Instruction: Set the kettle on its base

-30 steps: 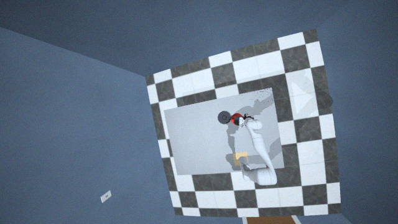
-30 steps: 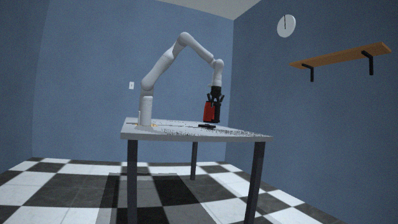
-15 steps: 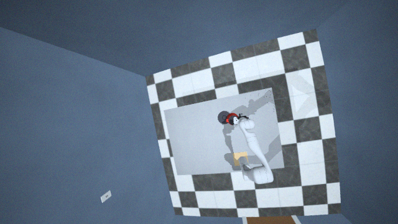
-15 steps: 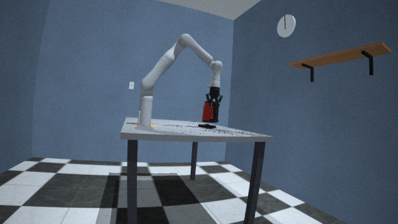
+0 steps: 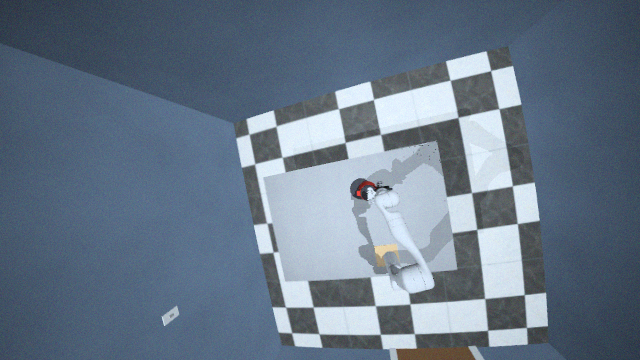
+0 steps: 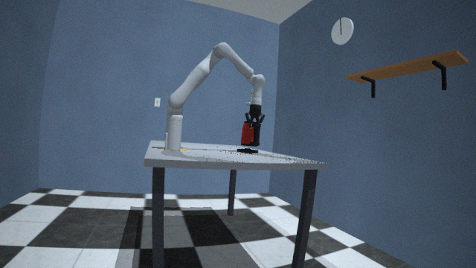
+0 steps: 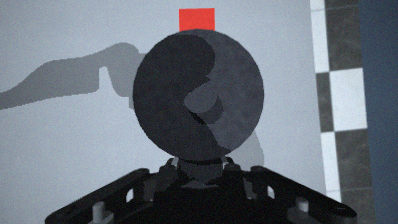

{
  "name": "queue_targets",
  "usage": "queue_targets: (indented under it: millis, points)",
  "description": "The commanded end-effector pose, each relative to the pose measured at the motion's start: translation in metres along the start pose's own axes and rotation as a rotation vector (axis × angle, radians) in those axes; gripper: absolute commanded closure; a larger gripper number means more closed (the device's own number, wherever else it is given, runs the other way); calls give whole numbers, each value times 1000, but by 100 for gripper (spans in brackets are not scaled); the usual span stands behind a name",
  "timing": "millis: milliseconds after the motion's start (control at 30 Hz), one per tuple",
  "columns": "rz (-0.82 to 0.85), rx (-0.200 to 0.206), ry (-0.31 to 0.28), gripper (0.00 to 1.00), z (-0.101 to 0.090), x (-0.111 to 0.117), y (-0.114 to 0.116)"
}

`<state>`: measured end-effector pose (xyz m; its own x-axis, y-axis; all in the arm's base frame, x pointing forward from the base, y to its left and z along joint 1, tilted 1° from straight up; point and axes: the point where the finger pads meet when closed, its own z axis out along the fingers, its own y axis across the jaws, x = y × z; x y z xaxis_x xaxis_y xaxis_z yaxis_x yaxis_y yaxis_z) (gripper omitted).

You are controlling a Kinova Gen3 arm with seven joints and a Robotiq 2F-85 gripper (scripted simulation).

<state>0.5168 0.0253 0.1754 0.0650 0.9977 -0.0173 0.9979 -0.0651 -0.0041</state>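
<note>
The red kettle (image 6: 248, 134) with a dark lid hangs from my gripper (image 6: 254, 124), upright, a little above the table. The gripper is shut on the kettle's handle from above. The black round base (image 6: 248, 150) lies flat on the table right under the kettle, with a small gap between them. In the top view the kettle (image 5: 365, 190) covers most of the base (image 5: 356, 188), whose dark rim shows on its left. In the wrist view the kettle's dark lid (image 7: 199, 97) with its knob fills the middle and hides the base; the red spout (image 7: 197, 19) sticks out beyond it.
The arm's pedestal (image 6: 173, 132) stands by the table's left edge, with a tan patch (image 5: 386, 254) beside it. The table edge (image 7: 314, 100) runs close on the right in the wrist view, with checkered floor beyond.
</note>
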Motion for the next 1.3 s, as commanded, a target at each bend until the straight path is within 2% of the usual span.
queue_targets:
  millis: [0, 467, 1267]
  points:
    - [-7, -1, 0, 100, 0, 6, 1]
    - [-7, -1, 0, 100, 0, 33, 5]
    - [-7, -1, 0, 100, 0, 45, 7]
